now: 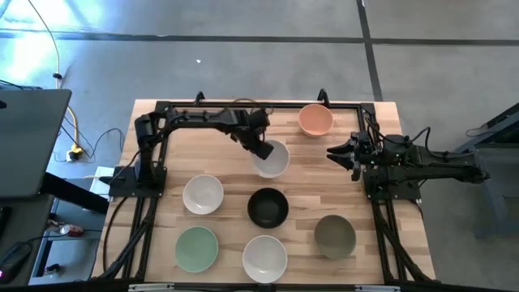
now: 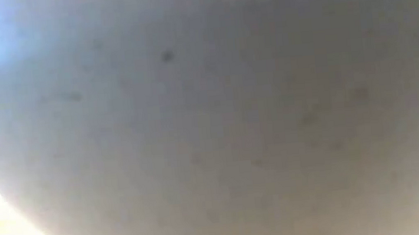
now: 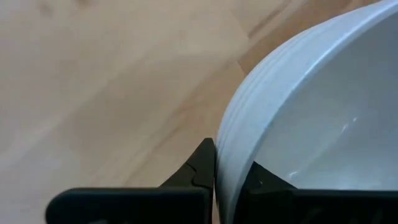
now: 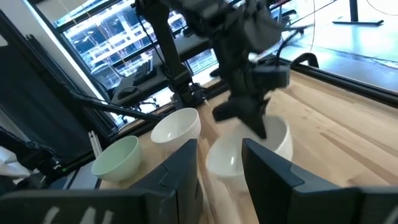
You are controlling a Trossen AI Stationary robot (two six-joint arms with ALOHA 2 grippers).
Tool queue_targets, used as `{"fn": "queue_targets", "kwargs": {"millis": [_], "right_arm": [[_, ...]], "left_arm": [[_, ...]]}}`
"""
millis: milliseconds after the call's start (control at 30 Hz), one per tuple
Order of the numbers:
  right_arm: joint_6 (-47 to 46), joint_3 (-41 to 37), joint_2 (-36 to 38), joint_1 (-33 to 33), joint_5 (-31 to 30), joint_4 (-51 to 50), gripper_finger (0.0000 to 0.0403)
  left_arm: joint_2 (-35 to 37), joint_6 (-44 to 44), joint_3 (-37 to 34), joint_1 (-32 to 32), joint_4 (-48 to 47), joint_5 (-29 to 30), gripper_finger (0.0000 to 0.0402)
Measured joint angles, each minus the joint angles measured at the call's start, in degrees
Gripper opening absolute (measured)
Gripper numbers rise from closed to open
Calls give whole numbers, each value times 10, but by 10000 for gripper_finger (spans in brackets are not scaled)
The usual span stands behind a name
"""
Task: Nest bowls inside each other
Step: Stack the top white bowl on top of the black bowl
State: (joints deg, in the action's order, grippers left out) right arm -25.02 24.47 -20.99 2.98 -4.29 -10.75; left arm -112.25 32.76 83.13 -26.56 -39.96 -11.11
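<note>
Above the worktop (image 1: 227,134), the left tool (image 3: 216,177) pinches the rim of a white bowl (image 1: 272,161) that hangs just behind the black bowl (image 1: 268,207), one finger outside the wall, one inside. A clean lift likely means rising straight, keeping the bowl level, then lowering it centred over a neighbour. Around the black bowl: a second white bowl (image 1: 203,195) to its left, a third (image 1: 264,258) in front, mint (image 1: 197,248) front-left, olive (image 1: 335,236) front-right, peach (image 1: 315,119) far behind. The right tool (image 4: 221,165) waits behind-right of it, fingers apart, empty, a possible obstacle if the bowl swings that way.
</note>
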Motion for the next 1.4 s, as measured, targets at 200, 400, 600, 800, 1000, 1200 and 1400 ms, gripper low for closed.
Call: {"fn": "queue_targets", "kwargs": {"millis": [200,400,600,800,1000,1200,1400], "right_arm": [[0,0,0,0,0,-10,119],[0,0,0,0,0,-26,119],[6,0,0,0,1,-38,119],[22,0,0,0,-16,-38,119],[34,0,0,0,-45,-37,119],[46,0,0,0,-77,-37,119],[46,0,0,0,-77,-36,119]], "left_arm": [[0,-55,107,-15,-121,0,1],[1,-98,205,-3,-229,0,0],[1,-115,259,31,-311,-2,0],[1,-113,266,71,-332,-4,0],[1,-100,267,112,-329,-4,0],[1,-80,267,141,-308,-2,0],[-18,-73,267,163,-300,-3,0]]}}
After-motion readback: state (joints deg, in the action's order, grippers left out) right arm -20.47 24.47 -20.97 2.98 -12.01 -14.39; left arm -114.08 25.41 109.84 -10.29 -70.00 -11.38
